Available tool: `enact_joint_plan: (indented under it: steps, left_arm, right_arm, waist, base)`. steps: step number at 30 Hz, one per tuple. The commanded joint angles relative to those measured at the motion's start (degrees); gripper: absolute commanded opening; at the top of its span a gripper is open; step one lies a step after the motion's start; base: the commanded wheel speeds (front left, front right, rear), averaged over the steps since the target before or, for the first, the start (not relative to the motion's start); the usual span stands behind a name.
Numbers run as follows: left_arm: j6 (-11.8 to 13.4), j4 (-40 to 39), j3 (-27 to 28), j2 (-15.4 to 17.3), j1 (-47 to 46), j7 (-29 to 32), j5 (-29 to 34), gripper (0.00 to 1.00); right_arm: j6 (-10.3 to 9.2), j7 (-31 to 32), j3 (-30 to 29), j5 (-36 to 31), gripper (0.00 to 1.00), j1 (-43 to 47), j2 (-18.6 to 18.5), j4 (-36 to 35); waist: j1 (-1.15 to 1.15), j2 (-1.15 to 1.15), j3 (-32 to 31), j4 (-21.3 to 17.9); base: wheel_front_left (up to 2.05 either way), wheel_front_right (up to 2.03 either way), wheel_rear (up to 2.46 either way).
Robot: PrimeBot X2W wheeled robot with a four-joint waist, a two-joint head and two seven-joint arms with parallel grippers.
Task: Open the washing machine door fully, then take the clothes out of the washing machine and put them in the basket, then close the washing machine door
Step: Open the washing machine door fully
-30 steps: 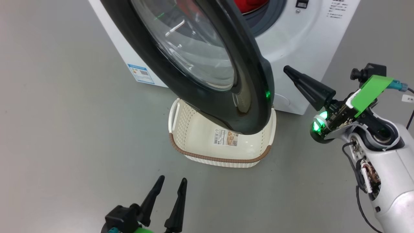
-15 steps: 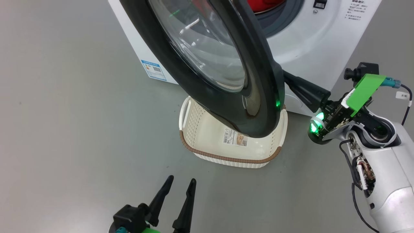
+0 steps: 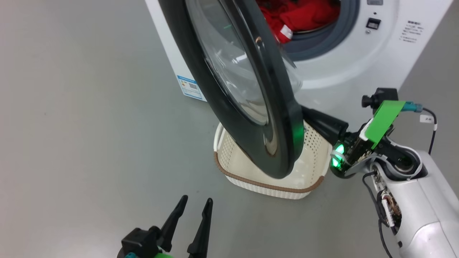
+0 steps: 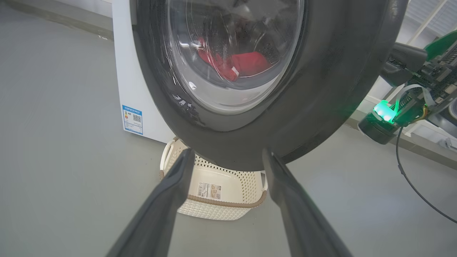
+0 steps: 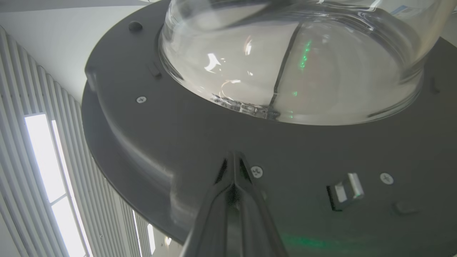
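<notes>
The washing machine door [image 3: 247,89] is standing part-open, hiding part of the basket [image 3: 272,186] below it. Right hand [image 5: 234,157], clenched, is pointing at the door's inner face; contact unclear. Left hand [image 3: 197,199] is hanging released before the door. Clothes [image 3: 304,16] are lying behind the door, top cut off.

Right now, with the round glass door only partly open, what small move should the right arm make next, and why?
Probably push the glossy black-rimmed round door further outward with the right gripper: its shut jaws rest against the door's inner face, and the door hangs over the cream perforated basket.
</notes>
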Motion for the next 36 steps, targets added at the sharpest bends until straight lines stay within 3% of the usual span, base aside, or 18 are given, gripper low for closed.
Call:
enact_joint_plan:
  steps: [1, 8, 23, 36]
  left_arm:
    - [0.19, -1.21, 2.29, 0.49, 0.59, -0.70, 0.30, 1.00]
    - [-0.02, -1.45, 3.30, 0.49, 1.88, -0.70, 0.45, 1.00]
    - [2.04, -5.10, 7.90, 0.49, 4.59, -0.70, 1.12, 1.00]
    - [3.18, -6.94, 8.93, 0.49, 5.61, -0.70, 0.83, 1.00]
  right_arm:
    - [0.02, 0.90, 1.80, -0.94, 0.00, 0.86, 1.47, -1.59]
    - [0.02, 1.03, 3.43, -0.98, 0.00, 3.10, 2.03, -1.76]
    - [0.02, -1.77, 14.22, 5.05, 0.00, 1.65, 2.16, -2.06]
    - [0.02, -5.03, 19.98, 8.18, 0.00, 0.10, 2.17, -3.05]
  waist:
    - [0.00, 0.00, -1.21, 1.53]
    - [0.00, 0.00, -3.20, 4.46]
    - [0.00, 0.00, -3.51, 5.69]
    - [0.00, 0.00, -3.26, 6.12]
  base:
    - [0.00, 0.00, 0.00]
    - [0.00, 0.00, 0.00]
    - [0.00, 0.00, 0.00]
    - [0.00, 0.00, 0.00]
